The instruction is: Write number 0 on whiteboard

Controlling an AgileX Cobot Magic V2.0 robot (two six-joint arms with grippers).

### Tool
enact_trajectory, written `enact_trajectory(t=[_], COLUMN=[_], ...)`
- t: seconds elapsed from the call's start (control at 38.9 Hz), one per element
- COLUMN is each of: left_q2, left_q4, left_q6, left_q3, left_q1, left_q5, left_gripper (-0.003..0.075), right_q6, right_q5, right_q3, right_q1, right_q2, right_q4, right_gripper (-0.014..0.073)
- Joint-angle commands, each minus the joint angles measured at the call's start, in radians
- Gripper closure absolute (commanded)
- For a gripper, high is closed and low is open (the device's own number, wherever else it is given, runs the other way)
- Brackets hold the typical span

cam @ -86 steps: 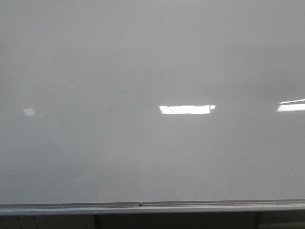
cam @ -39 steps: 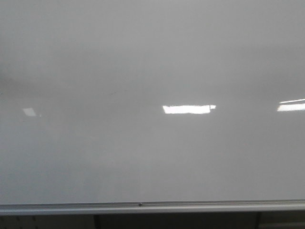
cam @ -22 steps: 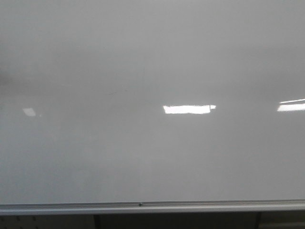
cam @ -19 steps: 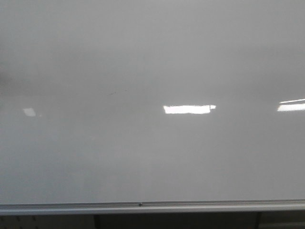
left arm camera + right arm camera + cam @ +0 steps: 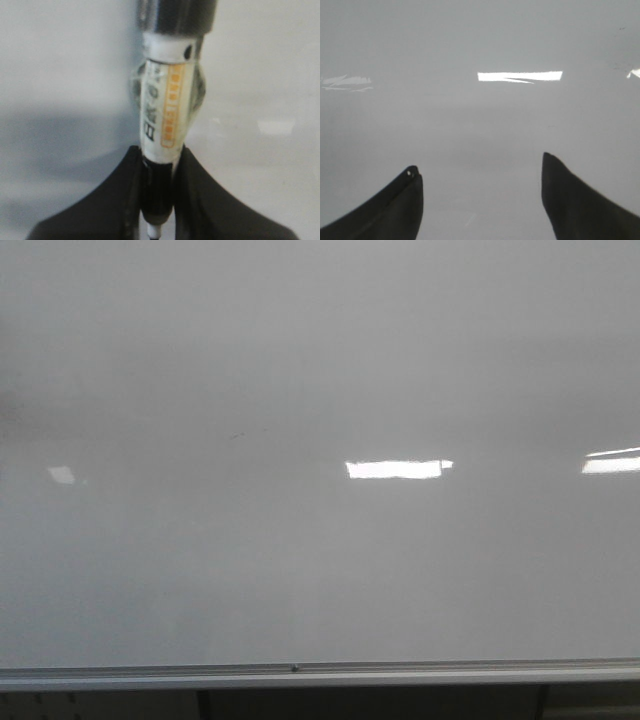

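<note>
The whiteboard (image 5: 320,360) is a glossy pale grey board that fills the front view, with a silver bottom rail (image 5: 320,674). No number 0 shows on it in any view. Neither gripper shows in the front view. In the left wrist view my left gripper (image 5: 159,155) is shut on a marker (image 5: 165,115), white with an orange label and black ends, in front of the board (image 5: 60,75). In the right wrist view my right gripper (image 5: 480,167) is open and empty, its fingers wide apart facing the board (image 5: 480,45).
Bright rectangular light glares lie on the board at the middle (image 5: 395,469) and at the right edge (image 5: 612,464). A faint dark speck (image 5: 236,436) sits left of centre. A dark gap shows below the rail.
Nothing on the board has changed. The middle glare has drifted slightly to the right and a faint shadow has shifted at the left edge.
</note>
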Motion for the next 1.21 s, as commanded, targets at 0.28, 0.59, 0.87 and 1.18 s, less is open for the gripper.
enact_trajectory(t=[0.28,0.59,0.87,1.18], left_q2=[-0.133,-0.136,-0.136,-0.136], left_q4=[-0.144,-0.646,-0.691,-0.709], left_q6=[0.267,0.792,0.879,0.912], left_q3=[-0.154,-0.196,-0.196,-0.196], left_q1=[-0.215,-0.436,-0.603,-0.644], left_q5=[0.551,1.002,1.148,1.166], left_gripper=[0.0738,0.0739,0.0739,0.0739], right_q6=[0.0,-0.028,-0.562,-0.809], right_q5=[0.007,0.159,0.635,0.914], right_q3=[-0.039,-0.075,-0.306,-0.484], right_q1=[0.001,0.002,0.002,0.151], right_q2=[0.059,0.206,0.49,0.888], right_q4=[-0.007,0.101,0.7,0.982], right_gripper=[0.0066,0.0066,0.0066,0.0066])
